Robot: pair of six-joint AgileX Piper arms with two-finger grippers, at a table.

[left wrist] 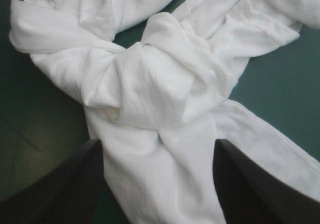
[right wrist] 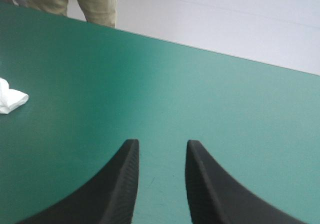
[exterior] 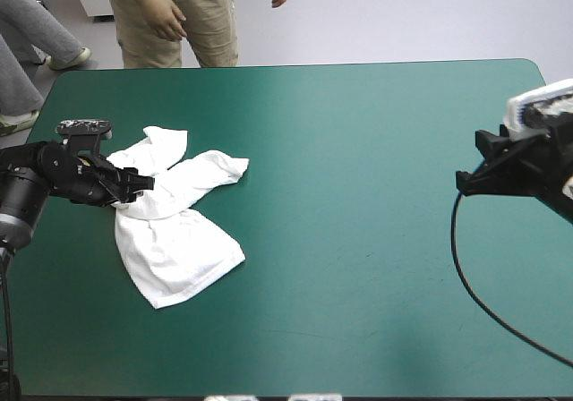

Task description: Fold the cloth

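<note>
Left end effector (exterior: 143, 183) is hovering, fingers wide apart, well above the bunched middle of the crumpled T-shirt (exterior: 179, 240) lying near the tabletop's (exterior: 358, 150) left edge. Right end effector (right wrist: 160, 146) is hanging parted, well away. Grasping seems to be starting, calling next for a firm pinch and lift.

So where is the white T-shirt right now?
In the high view, the T-shirt lies crumpled on the left part of the teal-green table, with the open left gripper over its bunched middle.
</note>
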